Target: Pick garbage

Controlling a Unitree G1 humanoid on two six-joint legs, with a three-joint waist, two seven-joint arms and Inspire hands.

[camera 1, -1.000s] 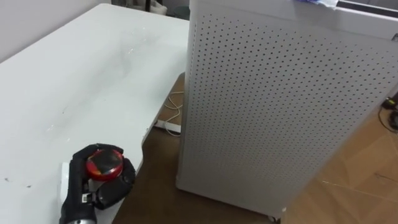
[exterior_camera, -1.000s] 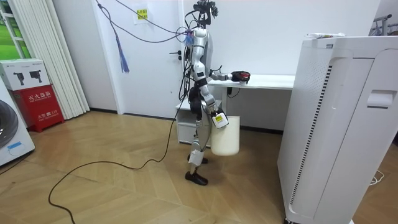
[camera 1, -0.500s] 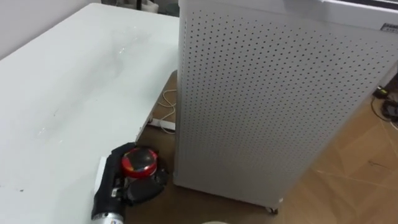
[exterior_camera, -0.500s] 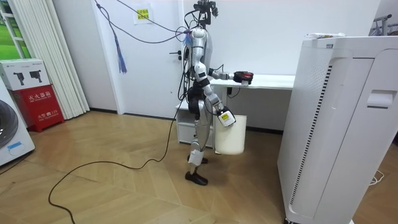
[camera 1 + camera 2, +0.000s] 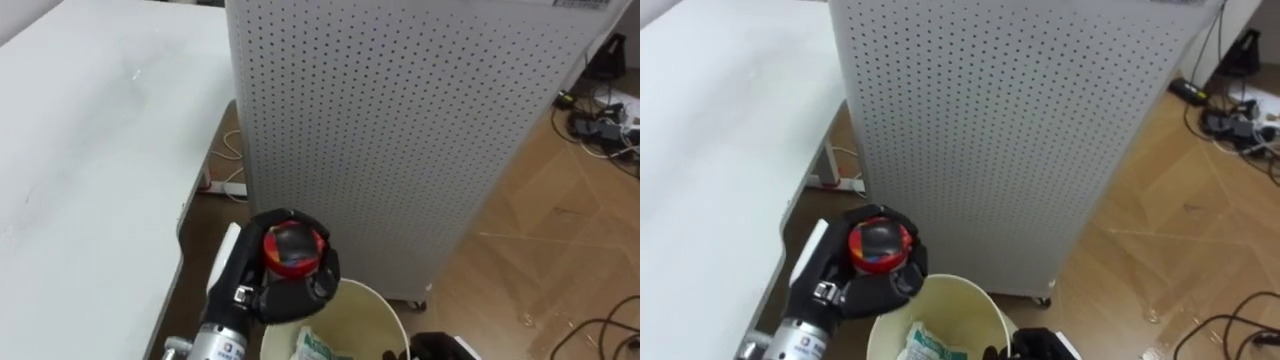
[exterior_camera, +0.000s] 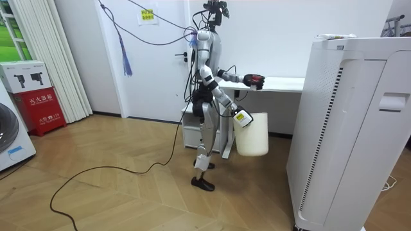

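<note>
My left hand (image 5: 296, 288) is shut on a round red piece of garbage (image 5: 291, 246), its dark fingers curled under it. It hovers past the white table's (image 5: 80, 160) edge, just over the far left rim of a cream bin (image 5: 372, 297). The bin holds a crumpled white and green wrapper (image 5: 318, 346). In the room view my right hand (image 6: 242, 117) grips the bin (image 6: 253, 136) at its rim and holds it off the floor, below the outstretched left hand (image 6: 255, 79). The right hand (image 5: 440, 348) also shows as a dark shape beside the bin.
A tall white perforated cabinet (image 5: 400, 120) stands close ahead, right of the table. A power strip (image 5: 225, 187) and cord lie on the wooden floor under the table edge. Several cables (image 5: 598, 112) lie at the far right. I stand beside the table, facing the cabinet (image 6: 353, 128).
My left hand has carried the red thing rightward off the table to above the bin's rim. My right hand has lifted the bin forward and up. The camera has turned right.
</note>
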